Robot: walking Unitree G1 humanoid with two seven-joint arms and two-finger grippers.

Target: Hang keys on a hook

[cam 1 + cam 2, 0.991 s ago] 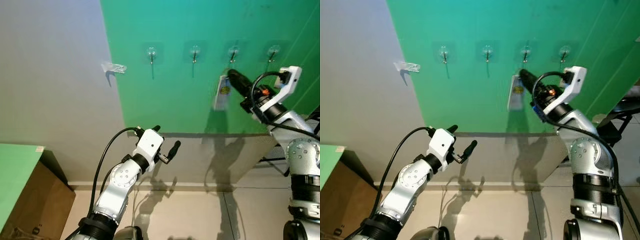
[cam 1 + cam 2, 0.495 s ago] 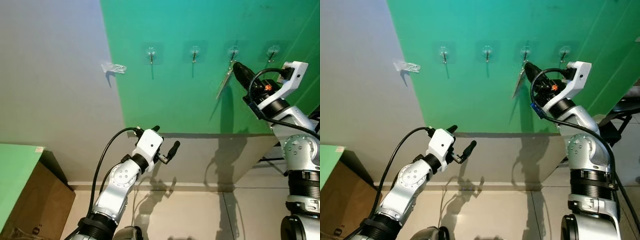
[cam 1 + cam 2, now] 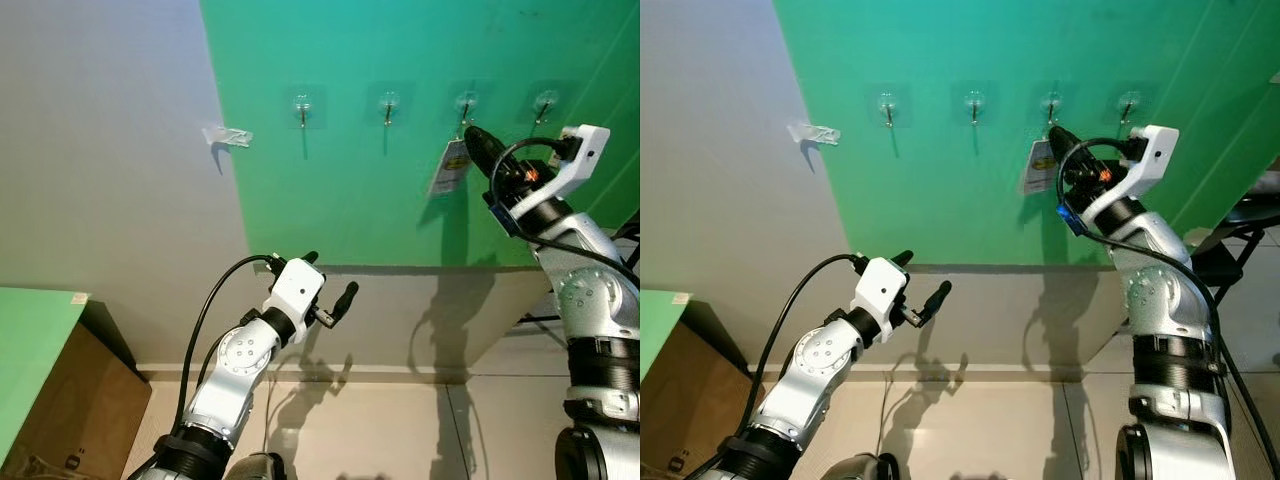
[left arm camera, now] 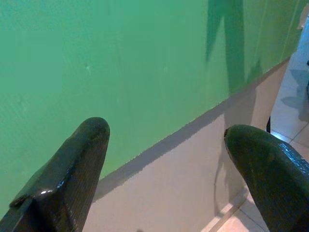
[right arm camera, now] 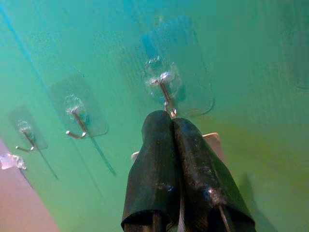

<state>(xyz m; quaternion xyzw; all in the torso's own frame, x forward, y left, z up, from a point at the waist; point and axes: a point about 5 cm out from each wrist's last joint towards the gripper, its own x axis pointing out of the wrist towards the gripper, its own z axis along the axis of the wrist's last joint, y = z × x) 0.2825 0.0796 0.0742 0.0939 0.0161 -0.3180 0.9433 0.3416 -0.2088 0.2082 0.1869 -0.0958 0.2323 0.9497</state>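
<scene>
Right gripper (image 3: 472, 137) sits in the upper right of the left eye view, its two long black fingers pressed together and pinching the keys (image 3: 451, 166), of which a pale rectangular tag with a small yellow mark hangs down just to the left of the fingertips against the green wall (image 3: 400, 210). In the right wrist view the fingers (image 5: 159, 164) look glossy and slightly pebbled, tapering to rounded tips that meet directly below a clear adhesive hook (image 5: 166, 89), whose thin bent metal wire reaches down to the fingertips; whether the key ring is already over the wire cannot be told. That hook is the third in a row of four transparent stick-on hooks (image 3: 302, 105) across the top of the matte green panel, each a clear plastic pad with a small metal prong. The right arm, silver with a white wrist block and a looping black cable, rises from the lower right and bends at the elbow toward the wall. Lower centre, the left gripper (image 3: 330, 290) is held out in front of the grey lower wall band (image 3: 400, 310), its arm bent upward from the bottom edge, its smooth rounded black fingers (image 4: 79, 164) spread wide apart and holding nothing. A small piece of clear tape is stuck across the green panel's left edge at upper left.
</scene>
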